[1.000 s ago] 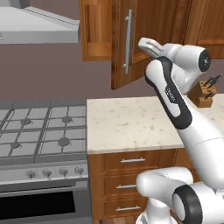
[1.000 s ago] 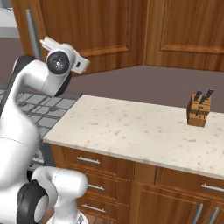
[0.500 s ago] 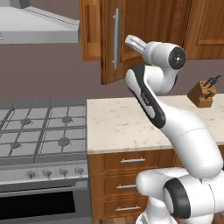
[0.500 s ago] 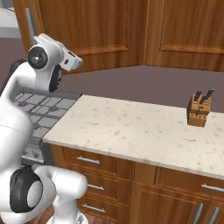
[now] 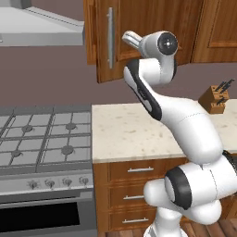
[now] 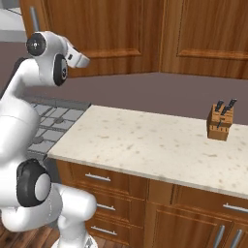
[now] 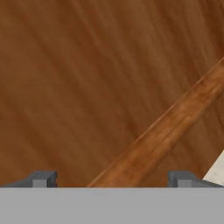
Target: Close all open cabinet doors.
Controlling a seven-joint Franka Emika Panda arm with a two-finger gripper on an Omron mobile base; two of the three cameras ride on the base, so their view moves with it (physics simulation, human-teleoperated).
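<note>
- Since half a second ago: arm swung further left, wrist now higher against the cabinet door (image 5: 109,39); door swung nearer to shut, silver bar handle (image 5: 110,37) shifted left and closer to the cabinet face.
- Left base view: open door hangs above the left end of the counter (image 5: 120,134), just right of the range hood (image 5: 41,25), lower edge standing out a little from the neighbouring closed doors. Gripper (image 5: 130,39) at the end of the white arm, pressed close against the door face just right of the handle, at mid height of the door. Stove (image 5: 41,143) with gas burners to the left of the counter, oven below it. Knife block (image 5: 215,98) at the far right of the counter, by the wall. Drawer fronts (image 5: 139,170) with horizontal handles below the counter.
- Right base view: arm rising at the left, hand (image 6: 77,56) pointing right and slightly down, in front of the wooden wall-cabinet fronts. Door handle (image 6: 34,18) at the upper left, above the wrist. Pale speckled counter (image 6: 145,145) running to the right, knife block (image 6: 219,122) standing upright near its far right end, well apart from the arm. Stove (image 6: 53,118) behind the arm at the left.
- Hand view: reddish-brown wood very close, a raised moulding strip (image 7: 162,135) crossing diagonally from lower left to upper right. Two dark fingertips (image 7: 41,178) spread wide at the bottom corners, nothing held between them.
</note>
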